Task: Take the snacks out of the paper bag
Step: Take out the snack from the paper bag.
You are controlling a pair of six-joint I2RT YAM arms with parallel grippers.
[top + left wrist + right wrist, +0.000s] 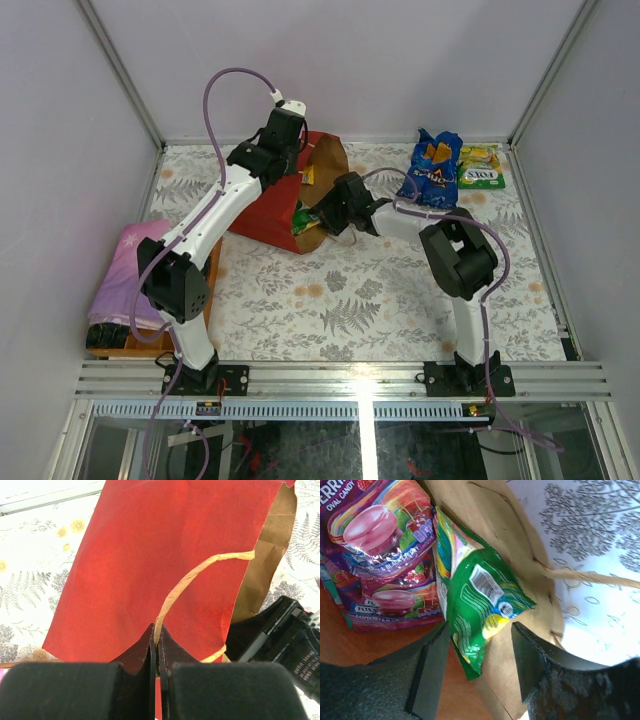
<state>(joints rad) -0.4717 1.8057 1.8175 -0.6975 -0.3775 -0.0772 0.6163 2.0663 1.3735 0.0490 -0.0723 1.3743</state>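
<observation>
Red paper bag (265, 218) lay at eleven o'clock, mouth facing three. Left gripper (157, 647) pinched its string handle (190, 577); right gripper (479, 655), spread, straddled a green packet (480, 600) at the mouth's edge. Blue chip bag (432, 168) sat well apart at one o'clock.

the bag (268, 212) lies on the table (380, 300), far, left of centre, mouth to the right, packets (305, 217) inside it; a chip bag (432, 170) and a pack (482, 167) lie side by side far right; cloth (125, 270) on tray (214, 285), near left
</observation>
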